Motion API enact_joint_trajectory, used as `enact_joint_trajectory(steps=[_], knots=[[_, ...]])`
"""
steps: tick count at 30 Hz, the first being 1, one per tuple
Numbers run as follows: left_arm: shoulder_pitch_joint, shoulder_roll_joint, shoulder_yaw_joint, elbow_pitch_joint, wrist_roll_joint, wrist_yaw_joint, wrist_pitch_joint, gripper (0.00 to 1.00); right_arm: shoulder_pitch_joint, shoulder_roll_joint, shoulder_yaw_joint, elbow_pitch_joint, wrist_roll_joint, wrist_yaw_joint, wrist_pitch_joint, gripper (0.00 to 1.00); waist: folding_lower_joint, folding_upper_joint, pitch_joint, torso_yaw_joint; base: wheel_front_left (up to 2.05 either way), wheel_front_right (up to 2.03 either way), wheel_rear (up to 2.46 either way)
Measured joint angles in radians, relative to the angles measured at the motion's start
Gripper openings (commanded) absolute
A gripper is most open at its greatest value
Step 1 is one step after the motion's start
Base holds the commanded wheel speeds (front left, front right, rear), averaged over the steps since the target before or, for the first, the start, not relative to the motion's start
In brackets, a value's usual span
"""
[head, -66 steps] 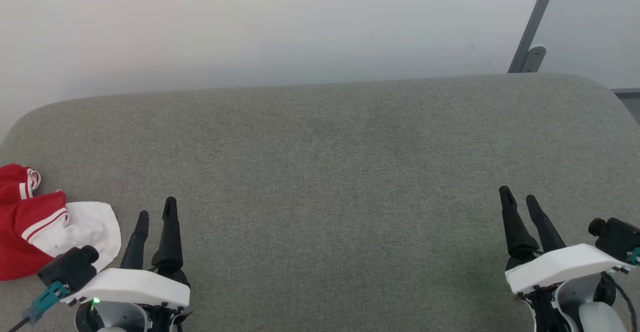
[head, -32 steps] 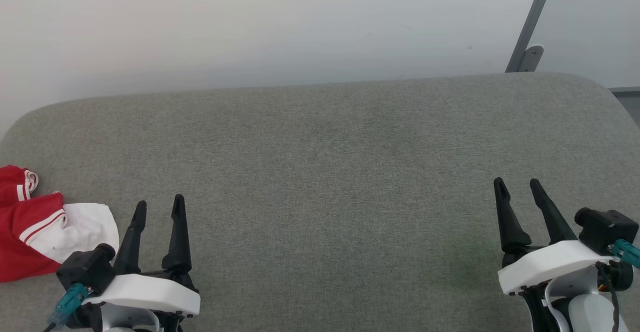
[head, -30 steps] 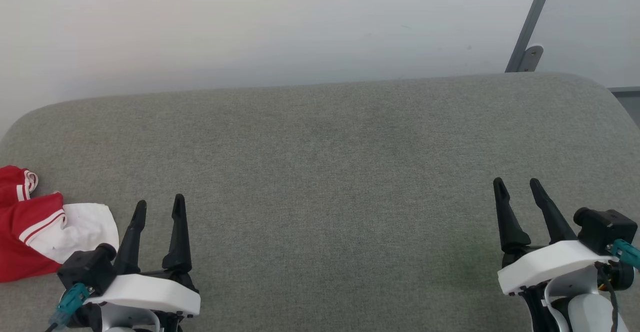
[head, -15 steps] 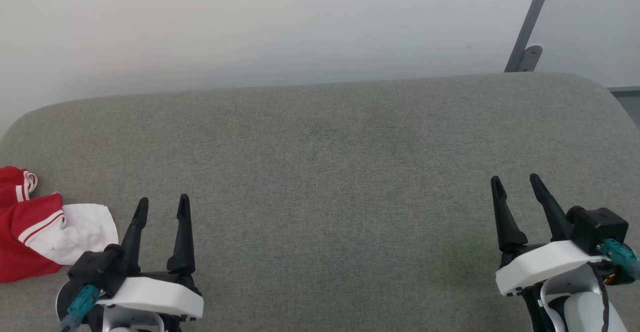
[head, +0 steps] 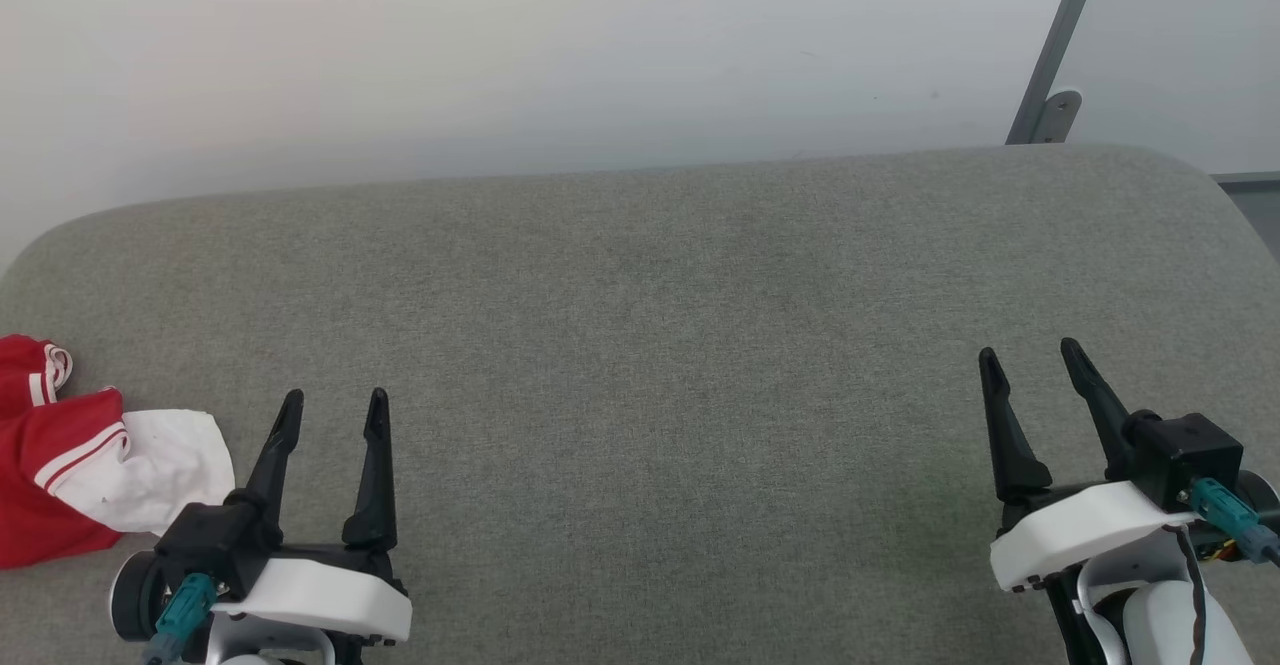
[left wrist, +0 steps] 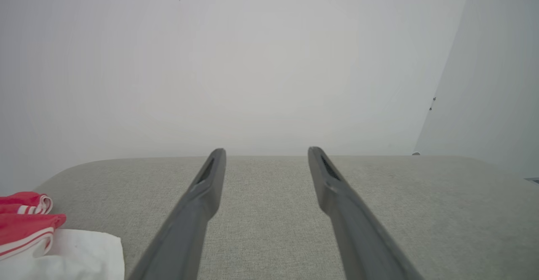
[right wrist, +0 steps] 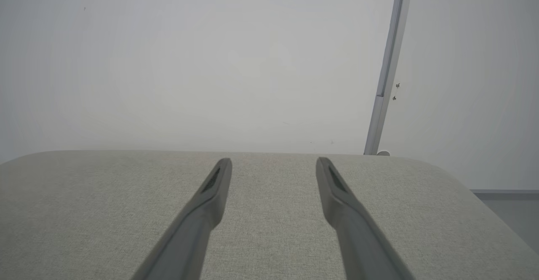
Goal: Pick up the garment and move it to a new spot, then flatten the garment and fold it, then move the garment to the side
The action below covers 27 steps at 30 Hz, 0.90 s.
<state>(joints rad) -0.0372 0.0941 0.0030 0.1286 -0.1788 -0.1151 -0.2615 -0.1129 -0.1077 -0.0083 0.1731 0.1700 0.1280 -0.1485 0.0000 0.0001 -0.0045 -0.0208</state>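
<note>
Both grippers have turned at the wrist since the earlier frames, so each pair of fingers now shows side by side.
Left gripper is over the near left corner of the pad, jaws spread wide with nothing between them. Right gripper is over the near right corner, jaws spread as wide and empty. Garment lies crumpled at the pad's left edge, just beside the left gripper and untouched, its white part nearest the fingers.
</note>
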Motion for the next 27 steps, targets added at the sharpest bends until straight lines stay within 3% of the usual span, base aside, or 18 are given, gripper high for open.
enact_joint_trajectory(steps=[15,27], knots=[[-0.002,-0.009,0.022,0.024,-0.020,-0.007,0.000,1.00,0.001,0.003,0.005,-0.008,-0.006,0.000,0.000,1.00,0.0000,0.0000,-0.004,0.018,0.00,0.00,0.00],[-0.002,-0.015,0.076,0.045,-0.048,0.032,-0.002,1.00,0.013,0.000,0.067,-0.022,0.005,0.000,0.014,1.00,-0.0001,0.0000,-0.024,0.179,0.00,0.00,0.00]])
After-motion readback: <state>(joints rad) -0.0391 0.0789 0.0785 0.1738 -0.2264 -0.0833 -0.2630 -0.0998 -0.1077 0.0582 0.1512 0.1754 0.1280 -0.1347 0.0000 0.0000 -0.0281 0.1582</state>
